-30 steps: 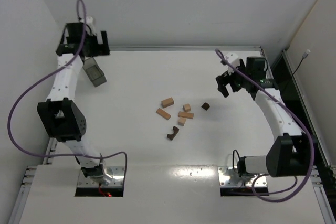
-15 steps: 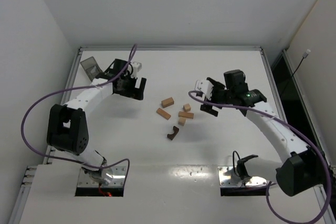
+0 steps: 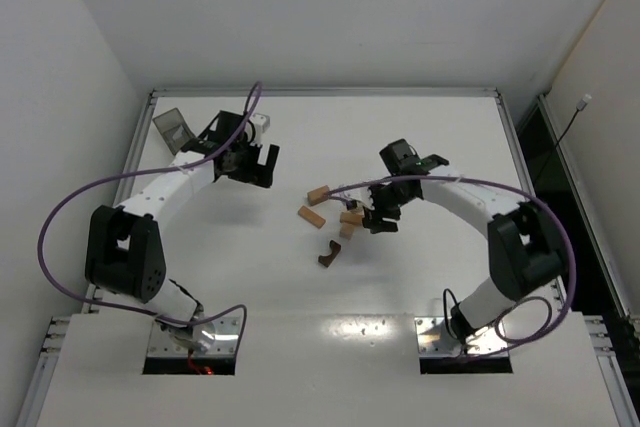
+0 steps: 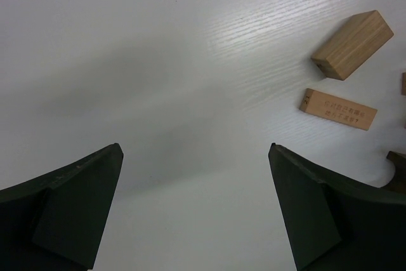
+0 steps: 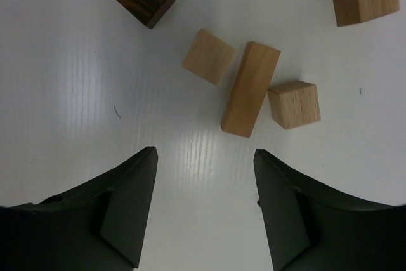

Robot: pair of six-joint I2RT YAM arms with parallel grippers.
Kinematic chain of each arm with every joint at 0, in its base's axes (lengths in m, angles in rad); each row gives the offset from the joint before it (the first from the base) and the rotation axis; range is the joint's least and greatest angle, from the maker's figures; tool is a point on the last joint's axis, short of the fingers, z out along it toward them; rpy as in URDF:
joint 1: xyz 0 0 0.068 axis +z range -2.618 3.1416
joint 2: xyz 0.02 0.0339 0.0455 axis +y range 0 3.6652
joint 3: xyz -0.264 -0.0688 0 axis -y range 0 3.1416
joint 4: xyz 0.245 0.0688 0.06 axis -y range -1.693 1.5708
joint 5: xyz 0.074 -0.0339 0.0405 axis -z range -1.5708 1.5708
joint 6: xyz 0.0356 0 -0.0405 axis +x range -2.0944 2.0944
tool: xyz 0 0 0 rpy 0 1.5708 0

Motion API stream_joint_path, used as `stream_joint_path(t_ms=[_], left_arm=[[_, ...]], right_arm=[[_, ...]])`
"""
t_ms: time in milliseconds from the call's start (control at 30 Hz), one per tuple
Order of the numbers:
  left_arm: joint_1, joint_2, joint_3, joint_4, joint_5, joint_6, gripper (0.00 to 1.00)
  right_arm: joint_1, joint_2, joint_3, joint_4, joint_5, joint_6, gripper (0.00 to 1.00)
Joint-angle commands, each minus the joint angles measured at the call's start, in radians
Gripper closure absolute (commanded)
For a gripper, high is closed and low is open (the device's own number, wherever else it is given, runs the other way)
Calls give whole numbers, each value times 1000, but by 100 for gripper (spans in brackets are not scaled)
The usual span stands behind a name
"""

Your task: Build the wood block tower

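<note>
Moved: right gripper (image 3: 379,220) swung in from the right since half a second earlier and hung over the right edge of the block cluster; left gripper (image 3: 257,173) barely shifted
Right jaws: about half open, closing, nothing between them; in the right wrist view the fingers (image 5: 111,217) flanked bare table just short of the blocks
Left jaws: spread wide, empty; fingers (image 4: 73,211) over bare table, off to the left of the cluster
Wood blocks: lay loose near the middle of the table (image 3: 450,137), one layer, none on another
Tan brick (image 5: 250,89): flat, angled, between two tan cubes, one (image 5: 209,56) just beside its upper end, the other (image 5: 294,104) against its lower side
Dark arch (image 3: 329,254): nearest the arm bases, apart from the tan pieces
Left-side bricks: one tan brick (image 3: 319,194) and a second (image 3: 311,217) on the cluster's left, near each other, not touching
Tower: not begun, every block sat on the table
Tray (image 3: 172,128): dark, at the back-left corner, well apart from the blocks
</note>
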Motion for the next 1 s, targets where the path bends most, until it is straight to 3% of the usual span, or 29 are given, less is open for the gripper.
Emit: stream_joint_path(t_ms=[0,167,400,967], left_arm=[[11,-1,44,11,-8,-7,0],[32,33,73,11,4,-16,0],[54,65,94,2,33,-25,0],[72,93,113,11,53,-34,0]], right_arm=[[-5,93,145,-125,-116,-72,42],[6,208,233,-171,-116,-85,46],[6,268,267,-227,-107,-85,63],[38,380,332,-184,-14,1,61]])
